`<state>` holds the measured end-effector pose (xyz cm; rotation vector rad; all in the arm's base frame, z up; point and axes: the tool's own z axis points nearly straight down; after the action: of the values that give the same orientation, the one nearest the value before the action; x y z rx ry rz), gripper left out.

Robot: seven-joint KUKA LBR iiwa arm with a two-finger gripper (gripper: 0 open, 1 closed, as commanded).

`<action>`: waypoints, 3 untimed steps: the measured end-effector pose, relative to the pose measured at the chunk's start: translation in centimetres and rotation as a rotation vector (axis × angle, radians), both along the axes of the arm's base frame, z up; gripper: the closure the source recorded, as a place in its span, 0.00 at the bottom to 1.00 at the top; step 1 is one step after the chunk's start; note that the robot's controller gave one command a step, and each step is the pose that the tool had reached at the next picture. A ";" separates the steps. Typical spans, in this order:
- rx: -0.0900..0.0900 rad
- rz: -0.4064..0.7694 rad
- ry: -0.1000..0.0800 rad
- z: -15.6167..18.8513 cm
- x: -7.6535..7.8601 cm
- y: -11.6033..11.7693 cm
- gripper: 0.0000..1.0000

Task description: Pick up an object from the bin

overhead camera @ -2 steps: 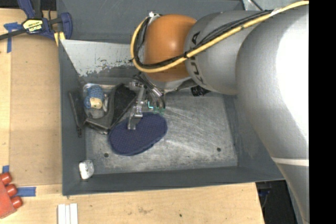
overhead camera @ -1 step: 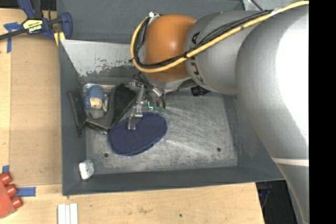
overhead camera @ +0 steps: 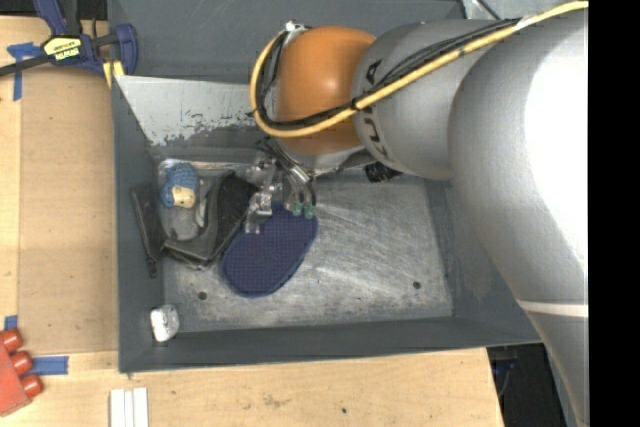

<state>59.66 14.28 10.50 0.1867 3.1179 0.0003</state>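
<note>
Pincer (overhead camera: 278,203) is hovering low over the top edge of a blue oval pad (overhead camera: 262,257) lying mid-floor in the bin (overhead camera: 300,335); whether it is wide or narrow cannot be told. With a bag (overhead camera: 180,195) and a black piece (overhead camera: 215,227) crowding the pad's left, the grasp is probably calling for the free right rim.

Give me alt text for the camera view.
The arm's gripper hangs in a grey metal bin, at the upper edge of a dark blue oval pad. Left of it lie a clear packet and black pieces; a small white object sits in a corner.
</note>
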 end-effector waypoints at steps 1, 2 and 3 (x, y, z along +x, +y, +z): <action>0.003 0.016 0.006 13.1 -0.1 0.3 1.00; 0.001 0.015 0.015 12.6 -0.3 0.3 0.00; -0.001 0.027 0.024 3.6 -1.8 -0.6 0.00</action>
<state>57.89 13.70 14.07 0.1453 3.1440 -0.0037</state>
